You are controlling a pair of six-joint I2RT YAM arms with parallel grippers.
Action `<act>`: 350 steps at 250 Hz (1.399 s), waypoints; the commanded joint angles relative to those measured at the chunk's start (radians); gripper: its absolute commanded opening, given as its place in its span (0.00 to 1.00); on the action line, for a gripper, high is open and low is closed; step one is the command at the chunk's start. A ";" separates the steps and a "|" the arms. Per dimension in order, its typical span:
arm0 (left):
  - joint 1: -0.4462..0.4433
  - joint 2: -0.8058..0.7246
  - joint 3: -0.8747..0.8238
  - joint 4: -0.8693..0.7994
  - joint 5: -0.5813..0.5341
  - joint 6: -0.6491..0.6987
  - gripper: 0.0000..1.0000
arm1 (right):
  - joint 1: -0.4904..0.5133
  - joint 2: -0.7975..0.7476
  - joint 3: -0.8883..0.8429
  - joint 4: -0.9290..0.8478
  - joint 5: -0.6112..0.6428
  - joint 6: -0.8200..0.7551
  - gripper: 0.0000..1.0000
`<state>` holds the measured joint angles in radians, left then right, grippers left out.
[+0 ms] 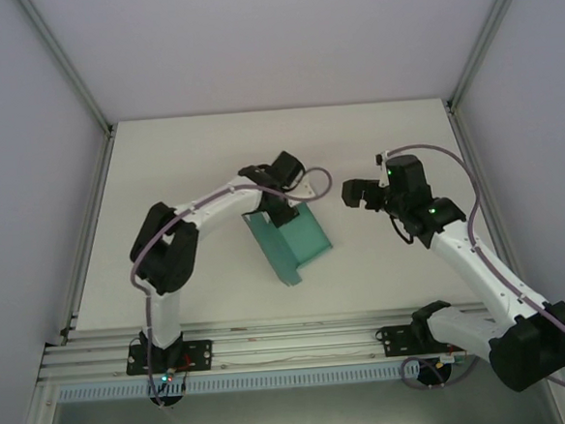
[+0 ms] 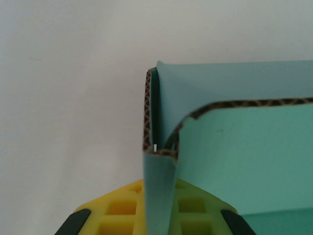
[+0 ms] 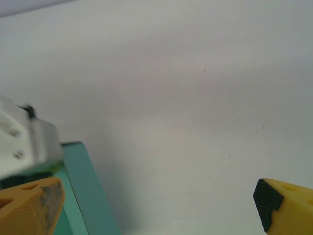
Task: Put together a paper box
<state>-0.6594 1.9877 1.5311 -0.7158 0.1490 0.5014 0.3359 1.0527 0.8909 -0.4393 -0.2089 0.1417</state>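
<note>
Pinching a narrow flap of teal card between its yellow fingers [image 2: 110,201], the left pincer [image 2: 159,215] is closed tight on the paper box [image 2: 244,161]. In the left wrist view, the gripped flap rises straight up from the fingers to a folded corner, where the brown corrugated edge of the card shows. One wall runs off to the right from that corner, and a second panel curves in front of it.

From above, the box lies near the middle of the white desk [image 1: 182,161], partly folded. A flat teal panel rests on the surface with what looks like a raised wall along its left side, and the left arm [image 1: 214,202] reaches over its far end.

The right pincer [image 1: 351,195] hangs to the right of the box, apart from it, jaws spread wide with nothing between them. In the right wrist view its two yellow fingertips [image 3: 286,205] sit at the lower corners with bare desk between. A strip of the teal box shows at the lower left, beside a white housing [image 3: 19,142].
</note>
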 commanded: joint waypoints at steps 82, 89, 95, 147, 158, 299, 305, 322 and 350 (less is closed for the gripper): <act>-0.043 0.258 0.164 -0.019 -0.320 0.110 0.00 | -0.019 0.003 -0.034 -0.030 0.007 0.019 1.00; -0.047 0.279 0.172 -0.015 -0.335 0.116 0.00 | -0.018 0.004 -0.037 -0.028 0.008 0.022 1.00; -0.048 0.297 0.179 -0.013 -0.350 0.118 0.00 | -0.021 0.003 -0.039 -0.026 0.010 0.025 1.00; -0.054 0.406 0.247 -0.024 -0.376 0.134 0.00 | -0.023 -0.004 -0.050 -0.020 0.008 0.047 1.00; -0.054 0.402 0.240 -0.005 -0.367 0.135 0.00 | -0.023 -0.008 -0.050 -0.022 0.011 0.046 1.00; -0.021 0.100 0.249 0.039 -0.201 0.248 0.82 | -0.049 -0.163 -0.060 -0.096 0.066 -0.027 1.00; -0.017 0.086 0.245 0.050 -0.203 0.240 0.87 | -0.050 -0.170 -0.062 -0.097 0.068 -0.027 1.00; -0.011 0.029 0.219 0.111 -0.227 0.219 1.00 | -0.050 -0.180 -0.072 -0.085 0.062 -0.032 1.00; 0.020 -0.112 0.111 0.316 -0.242 0.144 1.00 | -0.050 -0.152 -0.090 -0.040 0.009 -0.034 1.00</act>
<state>-0.6758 2.0228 1.7222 -0.6029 -0.0860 0.7242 0.2905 0.8806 0.8314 -0.5076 -0.1730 0.1284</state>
